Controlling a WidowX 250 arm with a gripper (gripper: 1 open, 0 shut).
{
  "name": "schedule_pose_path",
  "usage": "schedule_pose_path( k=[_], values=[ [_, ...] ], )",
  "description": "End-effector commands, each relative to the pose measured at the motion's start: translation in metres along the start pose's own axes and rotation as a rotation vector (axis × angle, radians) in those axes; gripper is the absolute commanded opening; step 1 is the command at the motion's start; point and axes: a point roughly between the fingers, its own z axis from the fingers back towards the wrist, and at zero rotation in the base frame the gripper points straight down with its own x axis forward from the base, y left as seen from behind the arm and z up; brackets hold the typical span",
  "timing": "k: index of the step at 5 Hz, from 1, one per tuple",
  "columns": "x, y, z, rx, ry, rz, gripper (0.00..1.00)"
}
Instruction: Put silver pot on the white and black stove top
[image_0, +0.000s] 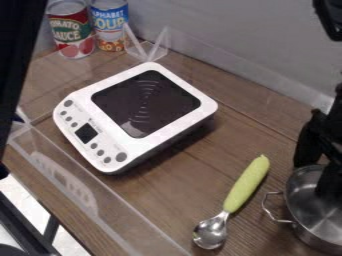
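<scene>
The silver pot (310, 212) stands on the wooden table at the bottom right, partly cut off by the frame edge, with one loop handle showing on its left. My gripper (329, 172) hangs just above the pot's rim at the right edge. Its dark fingers (310, 145) stand open and hold nothing, and part of the gripper is out of frame. The white and black stove top (138, 113) sits at centre left with nothing on its black glass. Its button panel faces the front left.
A metal scoop with a yellow-green handle (241, 192) lies between the stove and the pot. Two cans (70, 28) stand at the back left. A clear plastic wall (80, 190) runs along the table's front edge.
</scene>
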Motion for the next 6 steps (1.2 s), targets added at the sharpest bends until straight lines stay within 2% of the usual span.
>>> schedule_pose_path(
  k=[1,3,4,5,6],
  values=[
    [-0.003,-0.004,0.021,0.008,-0.052,0.033,1.00],
    [-0.020,0.007,0.032,-0.014,-0.060,0.085,1.00],
    [-0.023,0.014,0.031,-0.020,-0.066,0.102,1.00],
    [-0.024,0.018,0.029,-0.024,-0.074,0.110,0.00],
    [-0.012,0.014,0.029,-0.018,-0.055,0.043,1.00]
  ],
)
